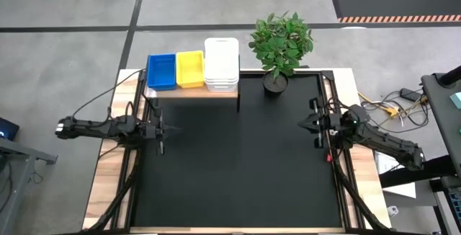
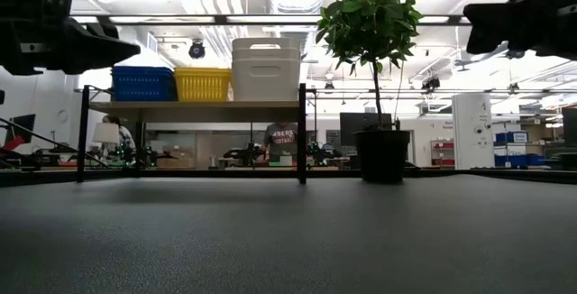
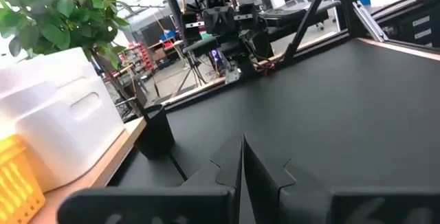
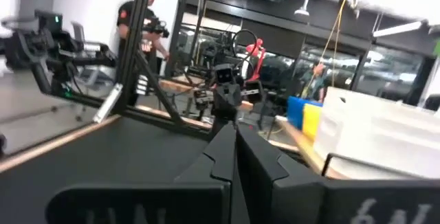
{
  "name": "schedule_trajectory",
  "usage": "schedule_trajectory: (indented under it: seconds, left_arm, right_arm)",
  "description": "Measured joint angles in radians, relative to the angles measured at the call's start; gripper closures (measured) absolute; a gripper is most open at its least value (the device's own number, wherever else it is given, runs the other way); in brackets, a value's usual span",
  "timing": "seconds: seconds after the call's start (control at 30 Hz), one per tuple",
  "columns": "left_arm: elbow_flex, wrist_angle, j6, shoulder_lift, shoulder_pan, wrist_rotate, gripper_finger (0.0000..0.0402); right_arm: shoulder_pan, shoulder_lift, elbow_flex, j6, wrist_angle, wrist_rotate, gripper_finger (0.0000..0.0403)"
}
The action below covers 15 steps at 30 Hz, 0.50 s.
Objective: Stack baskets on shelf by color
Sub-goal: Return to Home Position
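Note:
On the light-wood shelf (image 1: 194, 91) at the table's far left stand three stacks side by side: blue baskets (image 1: 161, 71), yellow baskets (image 1: 190, 68) and white baskets (image 1: 221, 63). The low view shows them on the shelf top, blue (image 2: 142, 84), yellow (image 2: 202, 84), white (image 2: 265, 70). My left gripper (image 1: 175, 128) hangs shut at the table's left edge, pointing level toward the right. My right gripper (image 1: 301, 125) hangs shut at the right edge, pointing toward the left. Both hold nothing; their tips show shut in the wrist views (image 3: 243, 141) (image 4: 230, 129).
A potted plant (image 1: 279, 47) stands at the far edge, right of the shelf. The black table top (image 1: 238, 163) lies between the two arms. Cables lie on the floor beyond the right edge. A person stands in the room beyond the table in the right wrist view.

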Motion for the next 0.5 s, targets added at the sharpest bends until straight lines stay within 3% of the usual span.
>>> schedule_trajectory:
  seconds: [0.13, 0.5]
  left_arm:
    - [0.001, -0.001, 0.000, 0.016, 0.000, 0.000, 0.0401]
    - [0.003, -0.005, 0.000, 0.045, 0.000, -0.001, 0.0401]
  right_arm:
    - [0.000, 0.007, 0.000, 0.091, 0.003, 0.006, 0.0394]
    - [0.000, 0.012, 0.000, 0.077, 0.002, 0.009, 0.0394]
